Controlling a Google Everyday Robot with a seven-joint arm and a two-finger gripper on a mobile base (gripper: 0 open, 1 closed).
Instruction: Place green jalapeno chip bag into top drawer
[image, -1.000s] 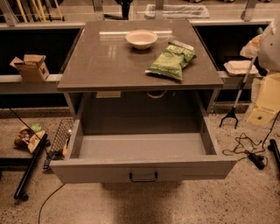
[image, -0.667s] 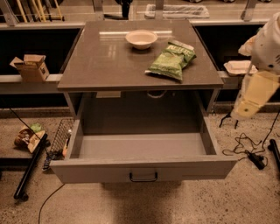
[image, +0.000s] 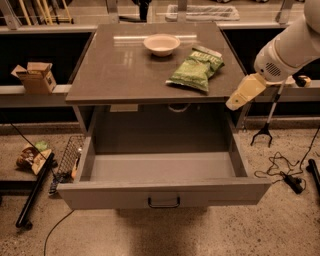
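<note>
The green jalapeno chip bag (image: 196, 69) lies flat on the right part of the brown tabletop (image: 120, 70), its darker top band pointing to the back. The top drawer (image: 165, 194) below the tabletop is pulled wide open, grey inside, with a small black handle (image: 163, 202) at the front centre. My gripper (image: 243, 93), cream-coloured at the end of the white arm, hangs just off the table's right edge, right of and slightly higher than the bag, and is not touching it.
A round cream bowl (image: 161, 44) stands at the back of the tabletop. On the floor at left are a wire mesh basket (image: 67, 159), a brown and green wrapper bundle (image: 32, 155) and a black pole (image: 31, 192). A cardboard box (image: 34, 77) sits on the left shelf. Cables (image: 286, 175) lie at right.
My arm has swung in from the far right toward the table's right edge, and the gripper is now closer to the bag. The bag, the bowl and the drawer have not moved.
</note>
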